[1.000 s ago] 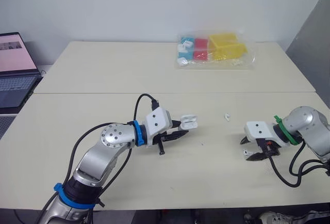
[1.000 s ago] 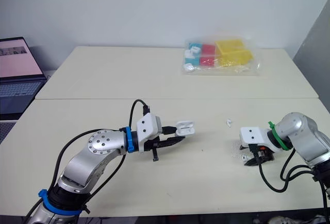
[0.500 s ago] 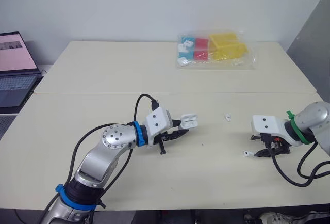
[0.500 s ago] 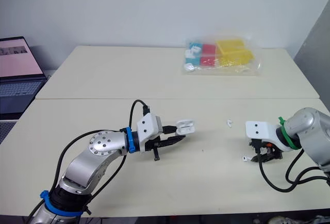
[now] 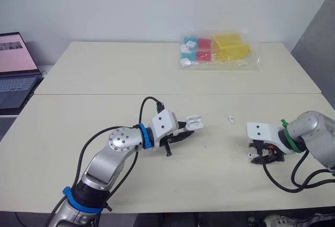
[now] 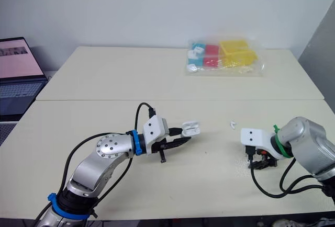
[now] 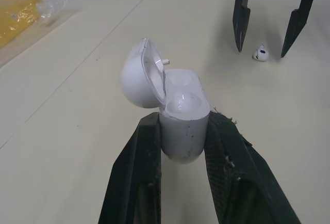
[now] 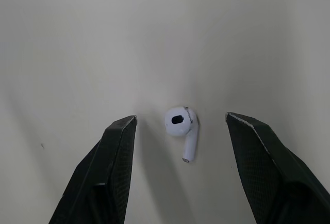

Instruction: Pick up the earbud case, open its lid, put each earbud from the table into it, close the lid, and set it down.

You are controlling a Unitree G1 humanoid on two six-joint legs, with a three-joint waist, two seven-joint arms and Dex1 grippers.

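Left eye view: we see left arm bent at frame centre, left gripper (image 5: 184, 133) pinching earbud case (image 5: 193, 123); right gripper (image 5: 260, 157) low, lower right.
Left wrist view: case lid open.
Right wrist view: fingers (image 8: 116, 152) spread, earbud (image 8: 181, 127) lying on table (image 8: 77, 28) between them, untouched.

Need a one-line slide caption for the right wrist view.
Open right gripper poised over one earbud lying on the table, one finger on either side, not touching it.
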